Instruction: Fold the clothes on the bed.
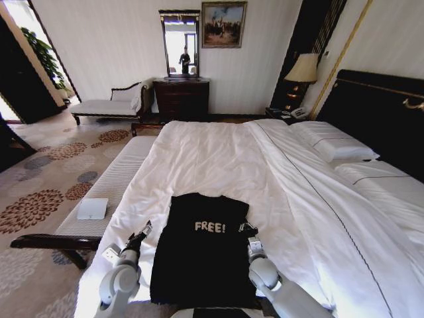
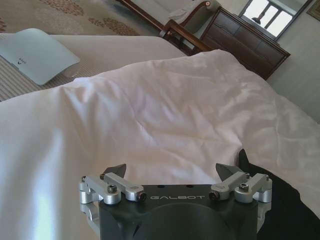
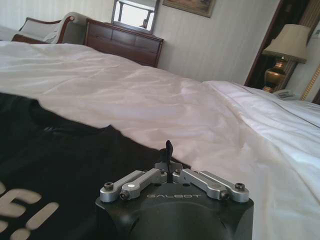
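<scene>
The black T-shirt (image 1: 202, 248) lies flat on the near end of the bed (image 1: 218, 159). The left tool (image 1: 142, 233) rests spread wide beside its left edge; the right tool (image 1: 250, 230) sits closed at its right edge.

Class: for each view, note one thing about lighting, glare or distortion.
Head view: daylight glares through the doorway, straight lines bow at the edges. Left wrist view: bright sheen on the white duvet by the left gripper. Right wrist view: the lamp is unlit; black T-shirt swallows detail.
</scene>
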